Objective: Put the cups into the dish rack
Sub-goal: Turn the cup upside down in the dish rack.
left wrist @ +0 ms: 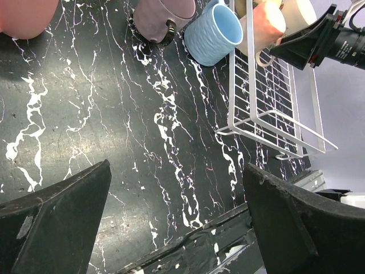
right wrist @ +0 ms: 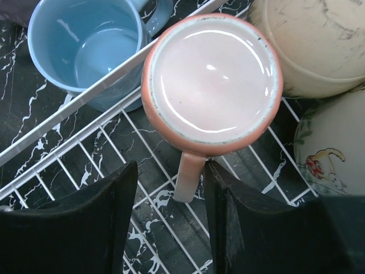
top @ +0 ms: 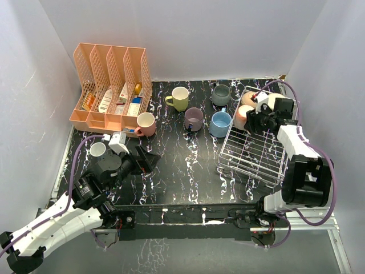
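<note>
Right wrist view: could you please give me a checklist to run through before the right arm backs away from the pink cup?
1. Pink cup standing inside dish rack: ok.
2. Right tool jaws apart, handle not clamped: ok.
3. Left tool open, empty: ok.
4. Light blue cup clear of the rack wall: cannot tell.
5. Bare rack floor free for more cups: ok.

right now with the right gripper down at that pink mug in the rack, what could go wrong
The pink mug has its handle between the open fingers of the right gripper; a sideways retreat could hook it and tip the mug. The cream mug stands close beside it in the dish rack, so a dragged mug might knock that one too.
</note>
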You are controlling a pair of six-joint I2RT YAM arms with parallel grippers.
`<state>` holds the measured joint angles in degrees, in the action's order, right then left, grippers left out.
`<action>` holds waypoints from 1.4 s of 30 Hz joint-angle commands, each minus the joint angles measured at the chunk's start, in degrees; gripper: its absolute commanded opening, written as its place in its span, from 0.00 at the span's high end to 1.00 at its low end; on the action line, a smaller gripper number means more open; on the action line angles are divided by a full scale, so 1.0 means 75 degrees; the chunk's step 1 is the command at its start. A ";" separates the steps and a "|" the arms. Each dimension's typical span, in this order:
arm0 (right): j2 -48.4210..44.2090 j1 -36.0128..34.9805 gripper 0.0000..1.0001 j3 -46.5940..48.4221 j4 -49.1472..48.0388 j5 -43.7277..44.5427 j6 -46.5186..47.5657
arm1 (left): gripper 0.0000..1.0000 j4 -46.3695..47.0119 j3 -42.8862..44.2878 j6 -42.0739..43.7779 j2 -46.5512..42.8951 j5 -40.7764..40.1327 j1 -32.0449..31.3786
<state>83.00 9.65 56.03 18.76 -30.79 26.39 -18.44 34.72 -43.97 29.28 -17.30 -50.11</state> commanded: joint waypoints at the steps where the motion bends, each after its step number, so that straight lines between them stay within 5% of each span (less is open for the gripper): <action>1: 0.0024 0.0026 0.49 0.0185 0.0097 -0.0340 0.0184 | 0.03 0.0017 0.0225 -0.0021 -0.0095 0.0077 -0.0012; 9: 0.0155 -0.0095 0.54 0.0470 0.0561 -0.1010 0.0222 | 0.03 0.0078 0.0245 -0.0019 0.0020 0.0103 -0.0015; 28: 0.1255 -0.0324 0.47 0.1356 0.0532 -0.1671 -0.0455 | 0.03 0.0126 0.0369 0.0037 0.0283 0.0118 -0.0019; 42: 0.0939 -0.0351 0.43 0.1241 0.0577 -0.2098 -0.0511 | 0.03 0.0069 0.0480 0.0061 0.0377 0.0173 -0.0022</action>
<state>92.60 7.07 63.68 26.79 -45.89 22.39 -18.02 35.94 -44.05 32.53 -16.62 -50.11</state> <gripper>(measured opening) 0.561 0.972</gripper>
